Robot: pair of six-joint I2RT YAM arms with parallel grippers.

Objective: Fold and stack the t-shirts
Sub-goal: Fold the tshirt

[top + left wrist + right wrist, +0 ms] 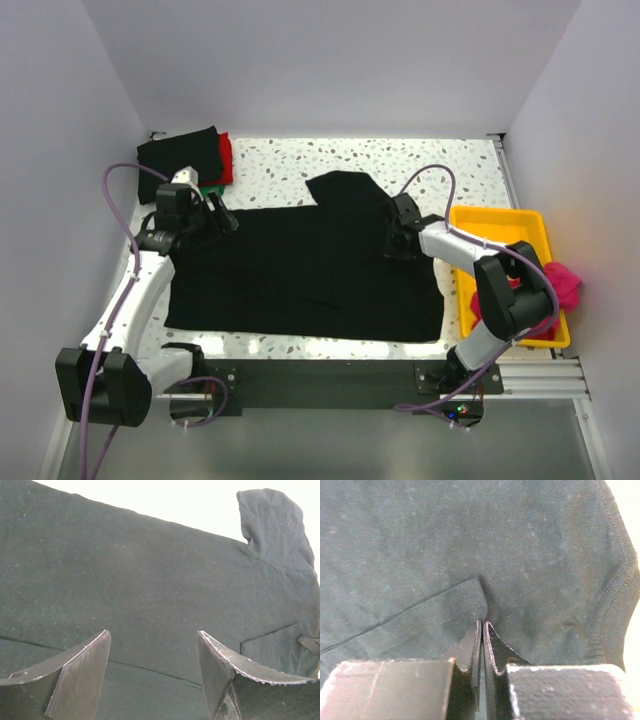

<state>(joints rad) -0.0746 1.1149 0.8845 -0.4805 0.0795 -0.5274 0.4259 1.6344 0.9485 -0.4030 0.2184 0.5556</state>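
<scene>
1 black t-shirt (300, 280) lies spread flat on the worktop (290, 165) just left of the yellow tray (490, 222). Its long axis runs straight away from the tray, and 1 sleeve (345, 192) points off to the back. The right end effector (392, 240), at the shirt's tray-side end, is pinched tight on a crease of it. The left end effector (222, 218) stands wide open, gripping nothing, over the end farthest from the tray.
</scene>
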